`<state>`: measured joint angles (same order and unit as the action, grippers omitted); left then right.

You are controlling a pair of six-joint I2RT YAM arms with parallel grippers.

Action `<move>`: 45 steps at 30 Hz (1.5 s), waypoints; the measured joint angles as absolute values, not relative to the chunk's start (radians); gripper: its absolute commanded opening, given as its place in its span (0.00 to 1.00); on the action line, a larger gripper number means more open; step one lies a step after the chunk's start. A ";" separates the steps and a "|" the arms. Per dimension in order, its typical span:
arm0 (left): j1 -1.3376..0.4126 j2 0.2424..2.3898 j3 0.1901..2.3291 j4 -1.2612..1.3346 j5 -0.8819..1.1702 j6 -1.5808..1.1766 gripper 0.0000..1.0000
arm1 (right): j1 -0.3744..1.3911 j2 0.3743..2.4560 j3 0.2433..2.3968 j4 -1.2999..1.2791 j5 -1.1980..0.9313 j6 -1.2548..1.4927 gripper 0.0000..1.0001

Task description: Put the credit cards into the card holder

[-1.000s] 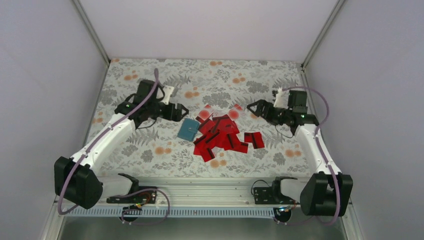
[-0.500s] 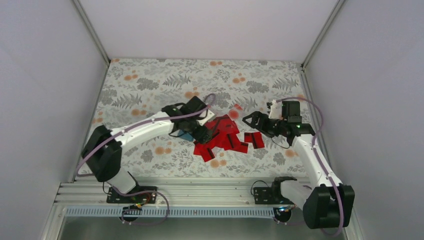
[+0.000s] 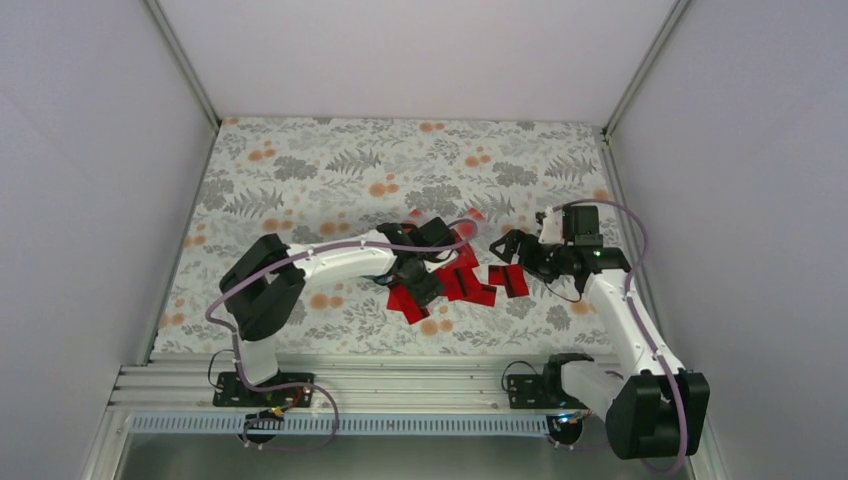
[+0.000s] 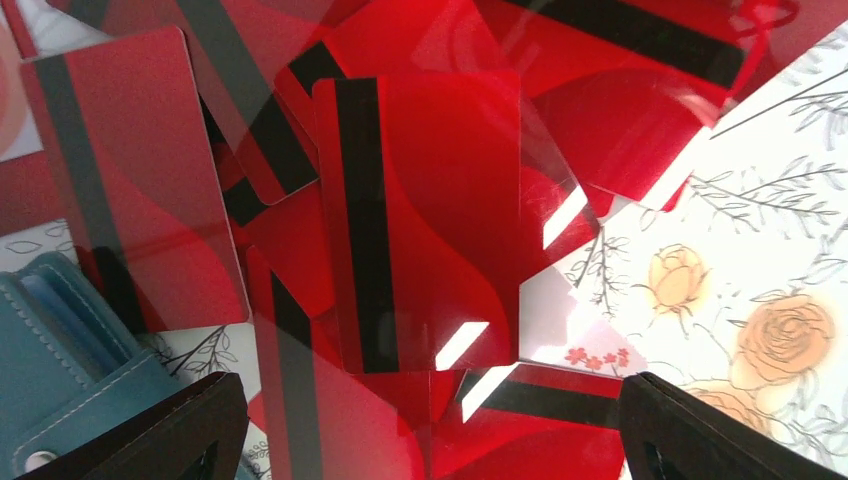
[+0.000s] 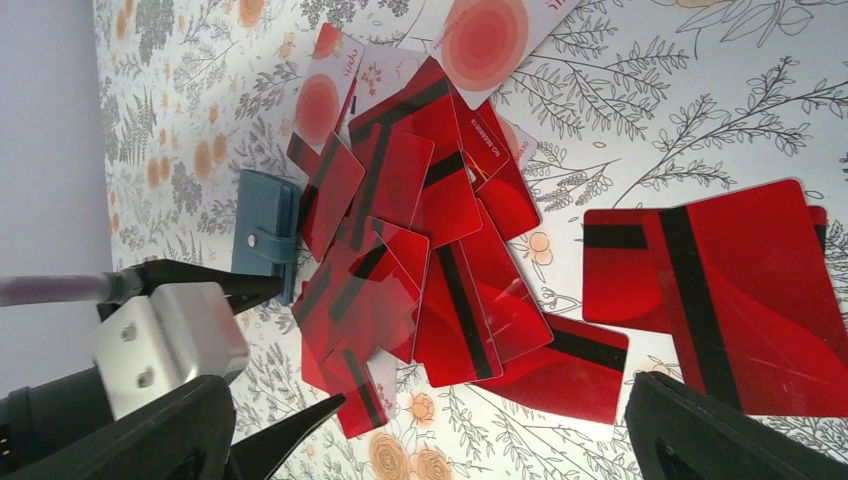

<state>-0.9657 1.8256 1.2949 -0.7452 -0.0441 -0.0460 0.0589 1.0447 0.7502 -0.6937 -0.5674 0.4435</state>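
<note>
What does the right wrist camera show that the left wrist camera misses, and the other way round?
Only the right wrist view shows the whole pile of red credit cards and more cards lying apart; both views show the left arm's fingers, open. Only the left wrist view shows the card holder close up, with stitching and stud. Both show red cards, the teal holder and the floral tablecloth.

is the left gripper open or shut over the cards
Open. The left gripper shows its fingers far apart at the frame's bottom corners, gripping nothing, with the credit cards below.
</note>
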 measured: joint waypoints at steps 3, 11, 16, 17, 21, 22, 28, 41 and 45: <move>-0.972 1.861 1.305 -0.755 -0.059 -0.054 0.92 | 0.059 1.045 0.750 -0.702 -0.557 0.438 0.99; -0.974 1.945 1.349 -0.767 -0.082 -0.075 0.90 | 0.059 1.054 0.750 -0.709 -0.545 0.424 0.99; -0.978 1.984 1.359 -0.768 -0.089 -0.091 0.88 | 0.059 1.072 0.754 -0.716 -0.541 0.413 0.99; -0.979 1.987 1.365 -0.772 -0.097 -0.094 0.87 | 0.059 1.075 0.755 -0.716 -0.541 0.409 0.99; -0.979 2.008 1.393 -0.783 -0.107 -0.110 0.81 | 0.059 1.089 0.759 -0.723 -0.536 0.398 0.99; -0.979 2.012 1.400 -0.783 -0.107 -0.114 0.79 | 0.059 1.091 0.760 -0.724 -0.534 0.397 0.99; -0.971 2.023 1.414 -0.785 -0.097 -0.133 0.76 | 0.059 1.095 0.760 -0.731 -0.522 0.389 0.99; -0.946 2.002 1.375 -0.759 -0.080 -0.147 0.59 | 0.060 1.121 0.761 -0.731 -0.508 0.388 0.99; -0.946 1.994 1.364 -0.750 -0.088 -0.147 0.58 | 0.060 1.129 0.776 -0.729 -0.507 0.389 0.99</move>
<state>-0.9463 1.9942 1.3640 -0.7498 -0.0875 -0.1467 0.0597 1.1290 0.7757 -0.7292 -0.5072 0.3889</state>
